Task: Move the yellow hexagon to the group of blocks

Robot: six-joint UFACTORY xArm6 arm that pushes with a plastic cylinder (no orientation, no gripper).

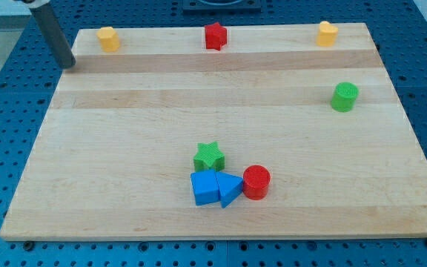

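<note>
The rod is getting cut off by the view's top edge, so only its lower stretch is showing, a dull grey-black cylinder leaning in from the far left corner. My tip (pixel 68 64) is sitting right at the left edge of the wooden board (pixel 124 148), and whether it is touching wood or the blue perforated table (pixel 6 89) beside it is hard to tell. There are no fingers here to open or close, just a bare rod, and it is holding nothing and touching no block.

Just right of my tip, apart from it, one yellow block (pixel 108 38) is standing at the far edge; its sides are looking faceted, though the shape is too small to call. A second yellow block (pixel 327 33) is standing at the far right, equally hard to read. Between them is sitting a red star (pixel 215 35).

A green cylinder (pixel 344 96) is standing alone on the right. Near the front, the group is huddling: green star (pixel 209 156), blue cube (pixel 204 188), blue triangle (pixel 229 189) and red cylinder (pixel 256 182), all ribbed plastic, pressing together.
</note>
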